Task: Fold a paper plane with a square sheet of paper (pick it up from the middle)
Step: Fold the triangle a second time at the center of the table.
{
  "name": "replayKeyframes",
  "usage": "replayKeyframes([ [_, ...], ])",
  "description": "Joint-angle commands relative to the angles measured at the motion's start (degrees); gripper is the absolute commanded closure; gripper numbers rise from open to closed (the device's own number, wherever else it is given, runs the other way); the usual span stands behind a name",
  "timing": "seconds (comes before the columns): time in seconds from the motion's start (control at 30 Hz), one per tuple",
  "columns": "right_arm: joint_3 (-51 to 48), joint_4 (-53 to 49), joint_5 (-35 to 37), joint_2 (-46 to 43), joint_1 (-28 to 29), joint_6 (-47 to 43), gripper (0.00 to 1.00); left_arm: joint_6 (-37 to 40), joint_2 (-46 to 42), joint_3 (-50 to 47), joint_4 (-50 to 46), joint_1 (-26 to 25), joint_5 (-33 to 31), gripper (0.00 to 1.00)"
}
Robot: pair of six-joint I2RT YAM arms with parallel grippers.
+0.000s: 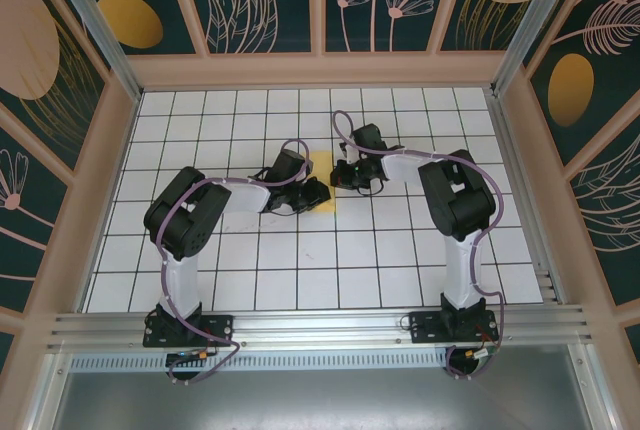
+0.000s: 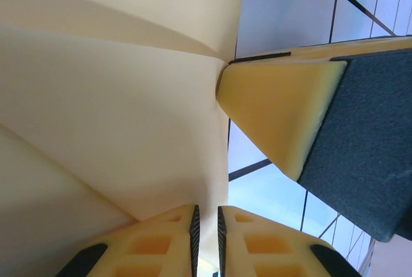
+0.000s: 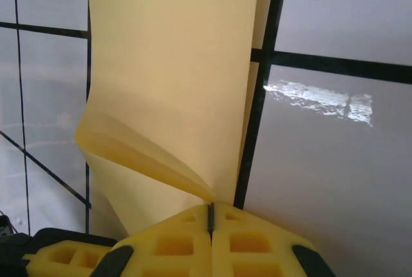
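Near the middle of the white gridded bench, the left tool is almost closed on an edge of the square sheet of paper. Just beyond it, the right tool is fully closed and pinches a curled fold of the sheet. I judge that an early fold is in hand. Next, the thin, smooth yellow layer must be pressed flat into a sharp crease.

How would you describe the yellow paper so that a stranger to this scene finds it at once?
On the white tiled table with black grid lines, find where the left gripper and the right gripper almost meet. Between them is a thin pale yellow paper sheet, partly lifted and curled. Nothing else yellow there is as large.
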Motion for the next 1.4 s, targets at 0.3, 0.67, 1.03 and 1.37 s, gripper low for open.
replayKeyframes([
  [0.3, 4.1, -4.3, 2.3, -4.5, -0.3, 2.1, 0.77, 0.5, 1.3, 0.7, -5.4, 0.2, -3.4, 0.85],
  [0.67, -11.0, 0.5, -1.4, -17.2, -0.6, 7.7, 0.84, 0.2, 1.2, 0.4, -5.6, 0.2, -4.0, 0.86],
  [1.03, -14.5, 1.7, -7.0, -14.9, 2.8, 8.7, 0.98, -0.5, 0.9, 0.1, -5.1, 0.2, -4.3, 0.88],
  [1.37, -11.8, 1.3, -5.4, -10.1, 3.1, 8.2, 1.0, -0.5, 0.5, 0.0, -5.1, 0.2, -4.0, 0.9],
])
